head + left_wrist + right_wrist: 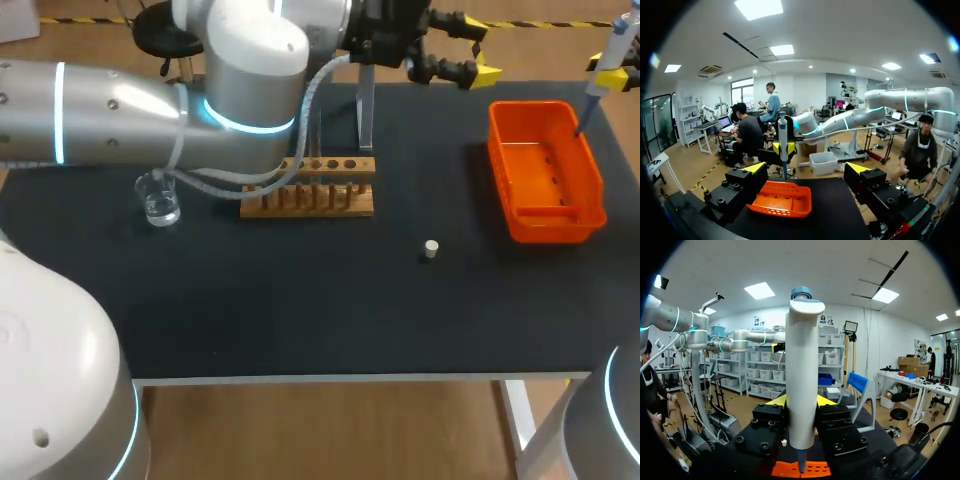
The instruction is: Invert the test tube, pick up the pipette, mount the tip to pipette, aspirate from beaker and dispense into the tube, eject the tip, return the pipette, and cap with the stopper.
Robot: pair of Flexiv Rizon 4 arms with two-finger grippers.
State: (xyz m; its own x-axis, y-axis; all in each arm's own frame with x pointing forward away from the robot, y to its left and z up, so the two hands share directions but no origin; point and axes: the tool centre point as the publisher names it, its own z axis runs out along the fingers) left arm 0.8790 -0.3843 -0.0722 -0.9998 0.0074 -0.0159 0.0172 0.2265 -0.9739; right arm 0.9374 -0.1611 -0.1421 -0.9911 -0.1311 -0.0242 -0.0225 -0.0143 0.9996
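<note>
My right gripper (617, 76) is shut on the white and blue pipette (601, 75) at the table's far right. The pipette hangs upright, its lower end over the orange bin (545, 170). In the right wrist view the pipette (802, 385) stands between the yellow tips, with the bin (785, 470) below it. My left gripper (478, 52) is open and empty above the table's far edge, left of the bin. From the left wrist view the bin (782, 199) lies ahead, with the pipette (783, 140) above it. The small white stopper (431, 249) lies mid-table. A glass beaker (158, 197) stands at the left.
A wooden tube rack (310, 187) stands mid-table under my left arm (150, 110). Behind the rack rises a grey upright stand (365, 110). The left arm hides part of the table's back left.
</note>
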